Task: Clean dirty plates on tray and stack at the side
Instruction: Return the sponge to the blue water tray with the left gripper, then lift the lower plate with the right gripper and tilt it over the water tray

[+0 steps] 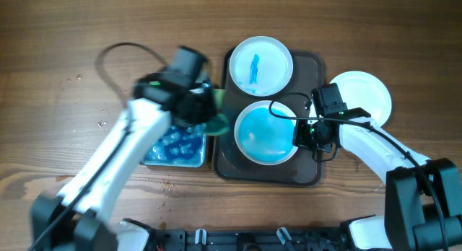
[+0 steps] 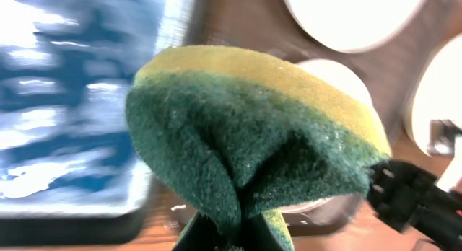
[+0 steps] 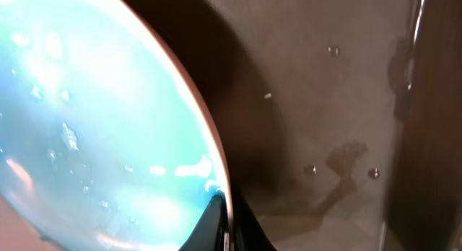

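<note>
The dark brown tray (image 1: 238,169) lies mid-table. At its far end sits a white plate (image 1: 260,65) with a blue streak. A second plate (image 1: 266,132), its face washed over in light blue, is nearer; my right gripper (image 1: 302,133) is shut on its right rim. In the right wrist view the fingers (image 3: 226,226) pinch that plate's edge (image 3: 94,128) above the wet tray floor (image 3: 325,99). A clean white plate (image 1: 362,97) rests on the table, right of the tray. My left gripper (image 1: 206,110) is shut on a green-and-yellow sponge (image 2: 253,128), at the tray's left edge.
A blue tub (image 1: 175,146) of water stands just left of the tray, under the left arm; it is blurred in the left wrist view (image 2: 72,99). Water drops dot the wood at the left. A black cable loops at the far left.
</note>
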Robot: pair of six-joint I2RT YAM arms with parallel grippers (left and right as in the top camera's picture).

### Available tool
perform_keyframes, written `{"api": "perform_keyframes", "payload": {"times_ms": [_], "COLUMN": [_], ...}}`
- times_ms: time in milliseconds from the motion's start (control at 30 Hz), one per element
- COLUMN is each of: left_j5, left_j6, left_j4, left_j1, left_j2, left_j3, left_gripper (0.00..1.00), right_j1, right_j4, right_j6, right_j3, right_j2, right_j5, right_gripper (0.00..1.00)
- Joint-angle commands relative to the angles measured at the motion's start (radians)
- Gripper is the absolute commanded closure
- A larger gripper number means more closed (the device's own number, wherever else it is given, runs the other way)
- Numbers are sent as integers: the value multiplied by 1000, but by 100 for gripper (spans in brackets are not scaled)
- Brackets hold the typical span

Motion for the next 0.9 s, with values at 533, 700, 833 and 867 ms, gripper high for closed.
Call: {"api": "perform_keyframes", "payload": {"times_ms": [533,700,833,867], "left_j5": [23,87,110,110], "left_j6": [140,140,140,140], "left_j4": [90,-31,-128,-151], "left_j1": [359,403,446,458], "left_j2": [20,-19,-74,-90], "left_j3": [-214,-89,15,35], "left_gripper": [32,31,25,23], "right_j1": [170,311,401,423], "right_j4": [-495,-418,-286,-253], "right_j6": [-145,-145,-132,-117], "right_j3": [466,524,542,548], "right_j2": [-92,-82,-40,-24], "right_j5": [273,299,302,314], "right_gripper": [96,96,96,96]}}
